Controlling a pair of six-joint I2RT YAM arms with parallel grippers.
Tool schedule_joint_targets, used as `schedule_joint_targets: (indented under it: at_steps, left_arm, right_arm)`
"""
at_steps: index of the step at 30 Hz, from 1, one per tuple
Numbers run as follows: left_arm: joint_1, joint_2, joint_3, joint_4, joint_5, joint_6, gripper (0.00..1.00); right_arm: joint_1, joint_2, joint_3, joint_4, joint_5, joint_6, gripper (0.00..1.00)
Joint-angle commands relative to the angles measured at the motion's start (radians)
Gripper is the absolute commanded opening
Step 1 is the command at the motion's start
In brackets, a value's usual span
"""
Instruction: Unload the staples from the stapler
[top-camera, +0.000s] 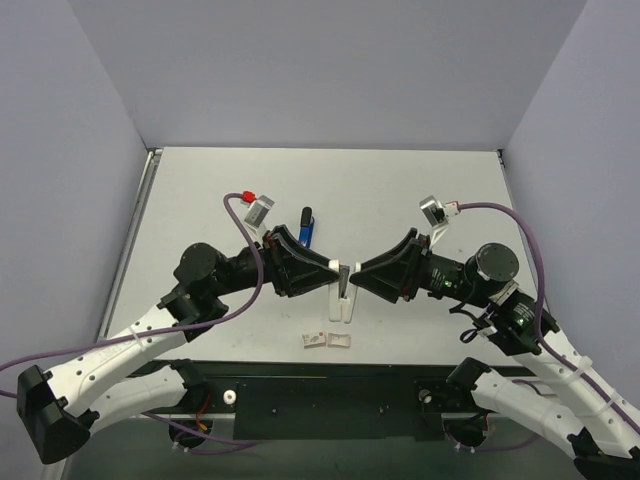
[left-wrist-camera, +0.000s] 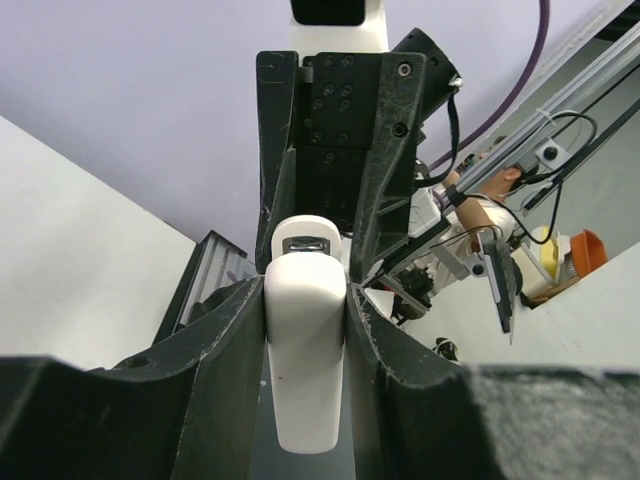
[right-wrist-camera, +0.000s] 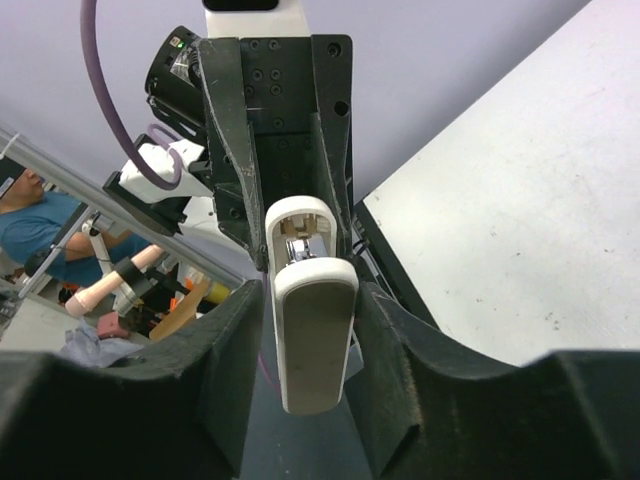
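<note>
Barely started tbh: left end effector (top-camera: 326, 270) clamped on the white stapler (top-camera: 342, 298), right end effector letting go of it, no staples out yet.

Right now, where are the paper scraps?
In the top view the paper scraps lie side by side near the table's front edge, about centre, just on the near side of the stapler held by left gripper.

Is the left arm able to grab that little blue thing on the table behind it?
Probably not yet: the left gripper is closed on the white stapler, which the right gripper is letting go of. The blue thing lies uncovered close beside its wrist, so after letting go it looks reachable.
</note>
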Motion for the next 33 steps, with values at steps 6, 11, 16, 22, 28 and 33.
schedule_joint_targets:
  at_steps: [6, 11, 16, 22, 28, 33]
  left_arm:
    - [0.002, -0.05, 0.068, -0.164, -0.006, 0.147, 0.0]
    - [0.001, -0.049, 0.073, -0.217, 0.073, 0.21, 0.0]
    - [0.001, -0.032, 0.122, -0.352, 0.196, 0.331, 0.0]
    - [0.001, -0.014, 0.146, -0.447, 0.308, 0.416, 0.0]
    - [-0.001, -0.003, 0.169, -0.53, 0.347, 0.469, 0.0]
    - [-0.001, 0.003, 0.178, -0.553, 0.356, 0.486, 0.0]
  right_arm:
    - [-0.009, -0.045, 0.119, -0.183, 0.038, -0.154, 0.54]
    - [-0.034, 0.001, 0.206, -0.334, -0.04, -0.274, 0.55]
    - [-0.048, 0.06, 0.278, -0.449, -0.138, -0.392, 0.55]
    - [-0.04, 0.138, 0.37, -0.541, -0.232, -0.482, 0.51]
    - [-0.02, 0.224, 0.41, -0.586, -0.292, -0.539, 0.48]
    - [0.018, 0.259, 0.407, -0.609, -0.301, -0.571, 0.47]
